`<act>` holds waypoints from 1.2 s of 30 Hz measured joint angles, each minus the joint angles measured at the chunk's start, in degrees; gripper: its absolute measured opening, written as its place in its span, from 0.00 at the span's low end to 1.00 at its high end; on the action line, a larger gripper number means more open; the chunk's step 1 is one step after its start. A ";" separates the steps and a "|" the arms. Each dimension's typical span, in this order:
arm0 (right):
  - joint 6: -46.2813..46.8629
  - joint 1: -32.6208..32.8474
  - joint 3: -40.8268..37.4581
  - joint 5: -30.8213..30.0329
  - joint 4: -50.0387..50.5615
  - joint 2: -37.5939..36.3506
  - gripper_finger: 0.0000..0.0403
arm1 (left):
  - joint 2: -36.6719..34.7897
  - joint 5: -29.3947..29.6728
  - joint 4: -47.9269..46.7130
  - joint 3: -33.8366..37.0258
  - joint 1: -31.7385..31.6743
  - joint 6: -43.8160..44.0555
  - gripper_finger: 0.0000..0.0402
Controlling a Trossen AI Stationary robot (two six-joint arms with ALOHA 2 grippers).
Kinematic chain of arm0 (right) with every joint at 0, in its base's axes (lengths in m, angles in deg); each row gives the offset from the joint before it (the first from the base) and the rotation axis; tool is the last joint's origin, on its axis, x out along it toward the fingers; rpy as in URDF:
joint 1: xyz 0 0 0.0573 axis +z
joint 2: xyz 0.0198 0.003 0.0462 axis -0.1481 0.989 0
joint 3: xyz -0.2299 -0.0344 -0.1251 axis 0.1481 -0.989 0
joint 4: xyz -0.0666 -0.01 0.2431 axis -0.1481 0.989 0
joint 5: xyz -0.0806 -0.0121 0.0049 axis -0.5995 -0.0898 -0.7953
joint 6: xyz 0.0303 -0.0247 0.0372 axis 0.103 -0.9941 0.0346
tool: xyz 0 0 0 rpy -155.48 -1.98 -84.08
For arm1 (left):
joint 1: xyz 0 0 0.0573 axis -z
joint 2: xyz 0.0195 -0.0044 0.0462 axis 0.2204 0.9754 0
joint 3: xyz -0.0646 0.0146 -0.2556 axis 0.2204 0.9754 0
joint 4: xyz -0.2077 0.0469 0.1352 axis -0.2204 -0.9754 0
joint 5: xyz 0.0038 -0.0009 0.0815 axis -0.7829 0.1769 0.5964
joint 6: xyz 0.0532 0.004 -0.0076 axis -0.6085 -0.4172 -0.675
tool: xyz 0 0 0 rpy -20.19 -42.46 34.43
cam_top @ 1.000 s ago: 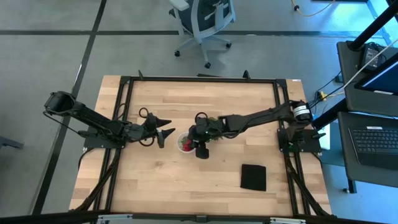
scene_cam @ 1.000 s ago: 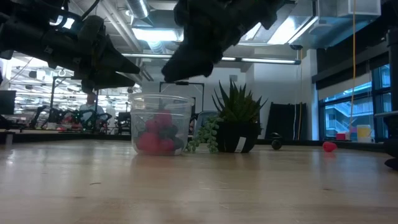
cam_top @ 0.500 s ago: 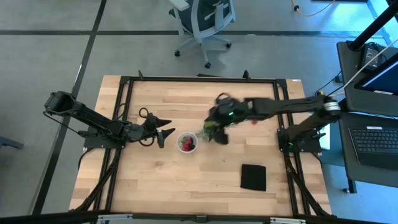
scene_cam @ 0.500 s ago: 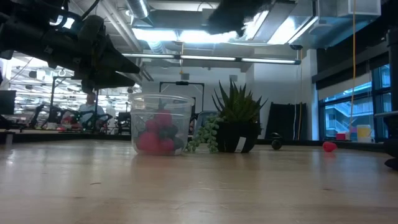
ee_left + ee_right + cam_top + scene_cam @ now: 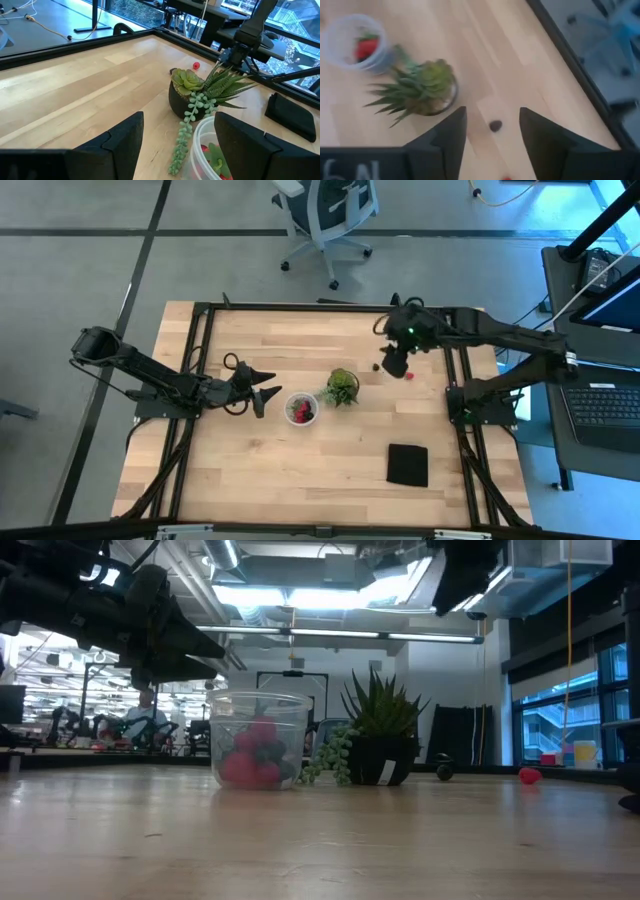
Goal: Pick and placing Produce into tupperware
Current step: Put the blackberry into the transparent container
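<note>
The tupperware point(image 5: 300, 409) is a small round clear tub standing on its base, with red and dark berries point(image 5: 252, 758) inside. It also shows in the left wrist view as the tub point(image 5: 212, 152). Two loose pieces of produce lie on the table toward its far right: a dark berry point(image 5: 495, 125) and a red berry point(image 5: 407, 375). My right gripper point(image 5: 392, 365) hovers open above them, with the dark berry showing between its fingers. My left gripper point(image 5: 268, 396) is open, just left of the tub, touching nothing.
A green potted plant point(image 5: 340, 388) stands right beside the tub, between it and the loose berries. A flat black square point(image 5: 407, 465) lies near the table's right near corner. Bare wood shows across the near half point(image 5: 300, 480). An office chair point(image 5: 330, 210) stands beyond the far edge.
My right gripper has left the spot above the tub. It rose and swung past the plant toward the table's far right, and now sits over the two loose berries. The tub, the plant and my left arm have stayed in place.
</note>
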 joint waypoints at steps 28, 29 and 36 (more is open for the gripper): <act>13.02 -10.74 -17.75 -1.89 -10.06 11.35 0.83 | 0.00 -4.18 -0.04 0.00 -0.06 0.05 0.59; 13.88 -10.86 -19.23 -0.79 -11.74 11.35 0.83 | 0.00 -4.17 -0.04 0.00 -0.07 0.05 0.59; 18.95 -11.00 -26.89 1.64 -21.22 11.35 0.83 | 0.00 -4.13 -0.04 0.00 -0.07 0.00 0.59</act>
